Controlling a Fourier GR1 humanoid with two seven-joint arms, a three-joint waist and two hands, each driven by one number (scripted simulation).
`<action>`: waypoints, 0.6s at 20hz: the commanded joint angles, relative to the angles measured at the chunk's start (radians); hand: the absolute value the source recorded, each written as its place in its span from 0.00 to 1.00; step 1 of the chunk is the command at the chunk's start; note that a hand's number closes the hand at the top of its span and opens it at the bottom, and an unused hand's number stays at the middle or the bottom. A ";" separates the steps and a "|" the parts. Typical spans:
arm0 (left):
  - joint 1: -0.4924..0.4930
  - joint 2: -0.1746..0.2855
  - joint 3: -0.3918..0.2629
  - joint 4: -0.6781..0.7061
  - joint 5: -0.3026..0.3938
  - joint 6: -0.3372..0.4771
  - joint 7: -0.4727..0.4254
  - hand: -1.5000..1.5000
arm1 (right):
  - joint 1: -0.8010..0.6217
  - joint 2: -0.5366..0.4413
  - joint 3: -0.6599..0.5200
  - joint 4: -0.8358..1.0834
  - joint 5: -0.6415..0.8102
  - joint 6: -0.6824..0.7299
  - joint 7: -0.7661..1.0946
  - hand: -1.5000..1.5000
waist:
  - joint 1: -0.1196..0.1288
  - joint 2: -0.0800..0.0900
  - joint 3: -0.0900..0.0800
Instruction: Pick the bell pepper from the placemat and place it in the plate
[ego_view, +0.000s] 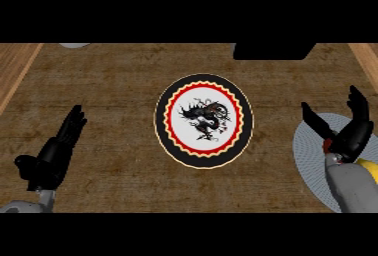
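Your right hand (348, 136) is hovering wide open over the placemat (306, 150) where the pepper (369, 170) is peeking out beside the forearm; likely light, stiff and slick, so wrap its belly.

Kitchen counter setting: wooden top (111, 90), decorated plate (164, 120), grey placemat (307, 160).

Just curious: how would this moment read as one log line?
right hand: fingers open over placemat; left hand: open, resting; plate: empty
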 joint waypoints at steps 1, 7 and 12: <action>-0.057 -0.019 0.006 0.064 -0.006 -0.032 0.020 0.50 | -0.023 0.063 0.021 0.094 0.127 -0.185 -0.020 0.00 | 0.000 -0.010 0.001; -0.023 -0.030 0.041 0.114 0.000 -0.070 -0.038 0.50 | 0.071 0.013 0.075 -0.026 0.367 -0.276 0.298 0.00 | -0.015 -0.018 -0.002; 0.009 -0.043 0.023 0.081 -0.021 -0.050 -0.035 0.50 | 0.075 -0.010 0.075 0.075 0.533 -0.101 0.579 0.00 | -0.010 -0.019 -0.005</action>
